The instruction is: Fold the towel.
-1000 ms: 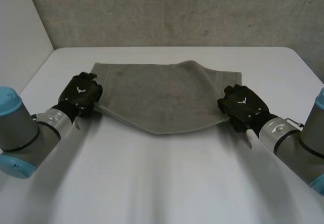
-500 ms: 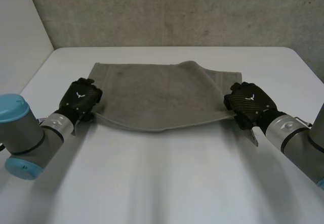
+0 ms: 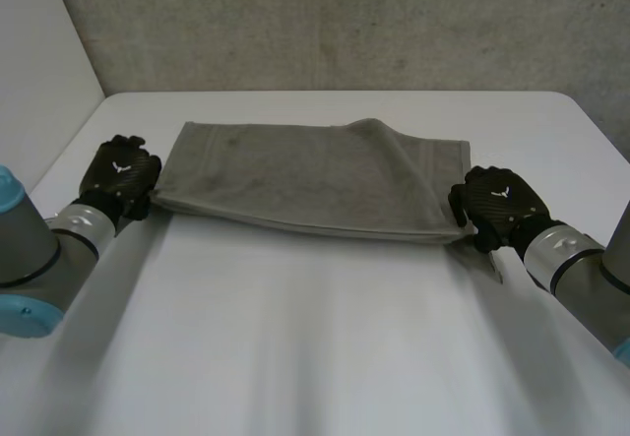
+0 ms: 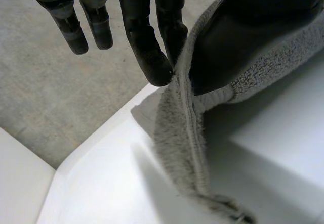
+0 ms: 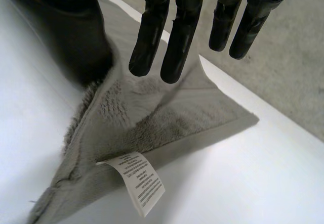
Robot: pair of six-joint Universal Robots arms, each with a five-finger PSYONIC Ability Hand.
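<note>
The grey towel lies across the far half of the white table. Its long sides run parallel to the table's far edge. The far long side rests flat on the table, a little short of that edge. One soft ridge rises in the cloth right of the middle of the far side. The near long side is stretched in a nearly straight line between the two hands.

Left hand: positioned at the towel's near left corner, close to the table's left edge. In the left wrist view the corner of the cloth is wrapped over the thumb and is clamped between the thumb and the nearest finger. The other fingers are straight, held apart from the cloth and touching nothing. From this grip the hem of the towel hangs down to the table surface.

Right hand: positioned at the towel's near right corner, towards the table's right edge. In the right wrist view the cloth rises from the table into the gap between the thumb and the straight fingers, which stand apart. A white care label hangs from the hem below this gap and is printed with small text that cannot be read.

A rough grey wall stands behind the table's far edge.
</note>
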